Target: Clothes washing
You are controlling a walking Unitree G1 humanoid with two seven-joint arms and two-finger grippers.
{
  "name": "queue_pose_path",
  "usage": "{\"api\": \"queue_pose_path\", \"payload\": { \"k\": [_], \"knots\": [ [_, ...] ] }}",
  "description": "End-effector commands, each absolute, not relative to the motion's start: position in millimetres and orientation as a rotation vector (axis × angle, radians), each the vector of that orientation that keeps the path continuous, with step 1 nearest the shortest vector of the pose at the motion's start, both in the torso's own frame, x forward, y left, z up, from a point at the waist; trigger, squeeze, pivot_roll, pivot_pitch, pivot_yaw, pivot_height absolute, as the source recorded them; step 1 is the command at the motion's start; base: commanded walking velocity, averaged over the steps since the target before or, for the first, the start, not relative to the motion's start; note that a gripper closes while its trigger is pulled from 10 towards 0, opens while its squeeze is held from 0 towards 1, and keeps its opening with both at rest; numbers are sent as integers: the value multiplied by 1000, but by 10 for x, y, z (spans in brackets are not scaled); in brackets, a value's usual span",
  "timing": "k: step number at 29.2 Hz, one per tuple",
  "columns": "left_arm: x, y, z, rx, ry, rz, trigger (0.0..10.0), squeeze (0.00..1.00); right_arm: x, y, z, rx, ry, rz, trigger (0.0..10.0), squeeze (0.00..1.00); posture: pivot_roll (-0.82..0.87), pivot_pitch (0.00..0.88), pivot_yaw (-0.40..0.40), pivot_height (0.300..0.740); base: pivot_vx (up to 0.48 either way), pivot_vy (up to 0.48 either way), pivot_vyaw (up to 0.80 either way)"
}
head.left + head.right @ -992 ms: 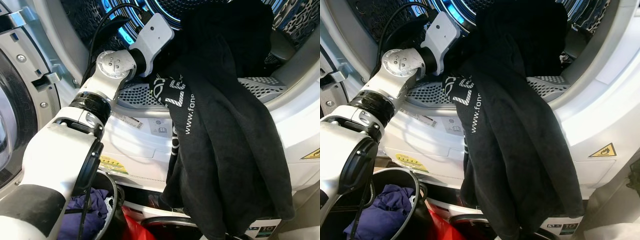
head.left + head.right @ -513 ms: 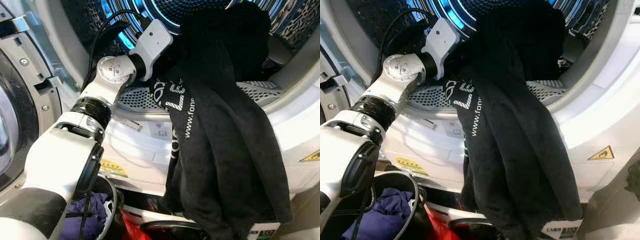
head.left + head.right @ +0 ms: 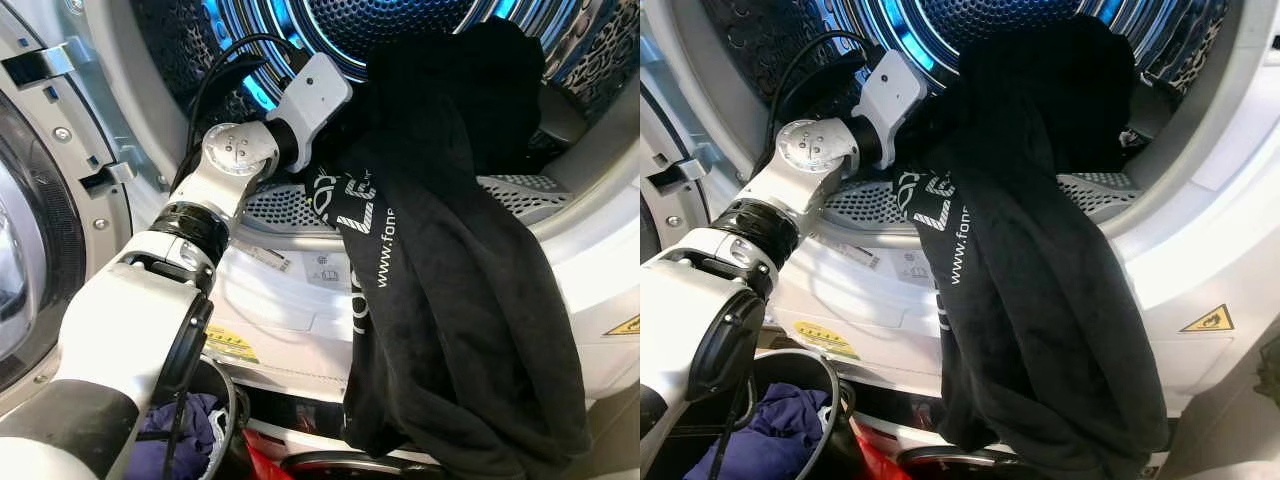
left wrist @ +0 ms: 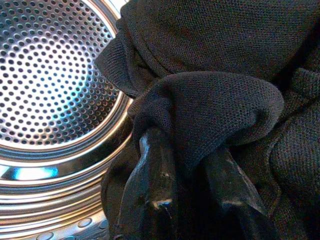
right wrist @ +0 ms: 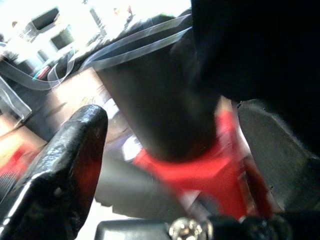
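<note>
A black garment with white lettering hangs over the rim of the open washing machine drum, its upper part inside the drum and its long lower part draped down the machine's front. My left arm reaches into the drum; my left gripper is shut on a fold of the black garment, with the perforated steel drum behind it. My right gripper hangs low with its fingers spread apart and nothing between them.
The open door stands at the left. Below the machine's front panel sits a dark basket with purple clothes, and a red item lies beside it. A yellow warning sticker is at right.
The camera has shifted slightly, so the drum shows more. My left arm and the garment it grips have stayed about where they were, the hanging part settling a little lower.
</note>
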State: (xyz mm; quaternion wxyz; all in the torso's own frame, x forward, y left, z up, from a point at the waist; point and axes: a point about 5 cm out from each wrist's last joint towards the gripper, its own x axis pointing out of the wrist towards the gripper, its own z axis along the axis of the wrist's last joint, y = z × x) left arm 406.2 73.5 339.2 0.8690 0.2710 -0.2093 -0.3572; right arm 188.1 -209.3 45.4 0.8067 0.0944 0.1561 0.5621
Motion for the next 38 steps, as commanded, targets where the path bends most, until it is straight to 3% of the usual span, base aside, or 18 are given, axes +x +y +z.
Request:
{"api": "queue_pose_path", "payload": {
  "k": [1,11,23,29,38],
  "knots": [
    [4088,766,2899,599,-255,-834,10000,0,2016,-2129,707,210,181,1129,10000,0,-8,0,138,740,0,0,0],
    [4085,770,2851,568,-249,-837,10000,0,2133,-2235,1117,251,-59,1036,10000,0,-7,0,140,740,0,0,0],
    [4086,813,2738,587,-207,-841,10000,0,2027,-2138,1900,353,-391,1178,10000,0,-24,0,161,740,0,0,0],
    [4081,781,2723,562,-213,-845,10000,0,2155,-1960,2374,225,-557,1197,10000,0,-36,0,167,740,0,0,0],
    [4003,615,2772,465,-311,-942,10000,0,2387,-1279,2863,60,-694,1313,10000,0,-15,0,163,740,0,0,0]
  ]
}}
